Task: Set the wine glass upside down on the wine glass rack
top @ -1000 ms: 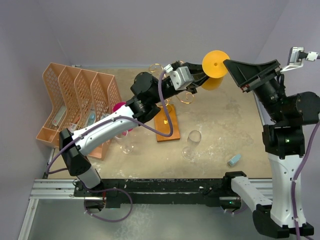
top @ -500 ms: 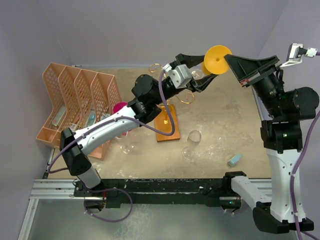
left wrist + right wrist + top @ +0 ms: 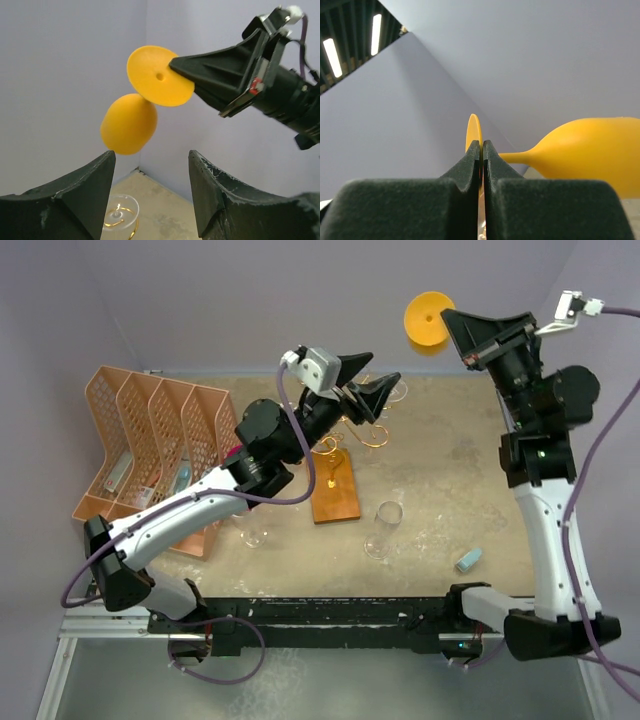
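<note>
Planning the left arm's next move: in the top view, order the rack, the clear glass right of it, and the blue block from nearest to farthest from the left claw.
1. The rack, its wire arms beside the left claw.
2. The clear glass, right of the rack's base.
3. The blue block, by the right front edge.

Overhead view, wrist views share wine glass (image 3: 129, 124)

We noted left arm (image 3: 180, 515), right arm (image 3: 550, 530): white shells, black joints, purple cables (image 3: 215, 680), matte-black wedge fingers (image 3: 225, 205).
</note>
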{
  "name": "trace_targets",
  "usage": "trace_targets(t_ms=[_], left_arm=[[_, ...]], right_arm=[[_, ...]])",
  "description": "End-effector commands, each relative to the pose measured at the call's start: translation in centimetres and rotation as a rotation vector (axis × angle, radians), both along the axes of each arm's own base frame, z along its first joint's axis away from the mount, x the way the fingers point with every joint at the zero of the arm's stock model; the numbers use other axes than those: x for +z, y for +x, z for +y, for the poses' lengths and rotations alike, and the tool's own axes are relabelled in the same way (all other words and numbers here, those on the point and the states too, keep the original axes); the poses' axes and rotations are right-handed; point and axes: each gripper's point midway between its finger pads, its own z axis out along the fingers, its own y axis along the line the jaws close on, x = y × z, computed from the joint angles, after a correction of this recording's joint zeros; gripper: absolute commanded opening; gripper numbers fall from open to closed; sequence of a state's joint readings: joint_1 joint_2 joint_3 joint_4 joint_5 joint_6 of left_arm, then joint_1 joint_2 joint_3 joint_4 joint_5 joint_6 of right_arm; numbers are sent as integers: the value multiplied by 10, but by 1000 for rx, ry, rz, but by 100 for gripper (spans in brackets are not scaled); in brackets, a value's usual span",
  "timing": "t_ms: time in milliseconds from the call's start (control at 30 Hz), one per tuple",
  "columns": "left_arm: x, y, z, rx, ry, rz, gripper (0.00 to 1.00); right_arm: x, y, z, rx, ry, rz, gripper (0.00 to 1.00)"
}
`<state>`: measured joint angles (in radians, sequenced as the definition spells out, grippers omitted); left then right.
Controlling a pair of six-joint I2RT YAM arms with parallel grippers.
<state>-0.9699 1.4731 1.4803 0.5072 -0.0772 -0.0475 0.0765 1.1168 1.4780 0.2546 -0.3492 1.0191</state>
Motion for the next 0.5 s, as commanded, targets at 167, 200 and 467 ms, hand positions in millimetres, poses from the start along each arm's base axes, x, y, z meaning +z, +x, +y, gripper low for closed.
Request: trace_targets(t_ms=[167,200,467], left_arm=[[2,12,61,179,-107,272,58],[1,11,68,191,-111,278,58],[-3,2,100,258,-105,308,58]], right_arm=[[-4,69,18,20,-99,-79,0],[-7,77,23,30,-106,-78,0],[-51,128,89,151,-173,8,0]])
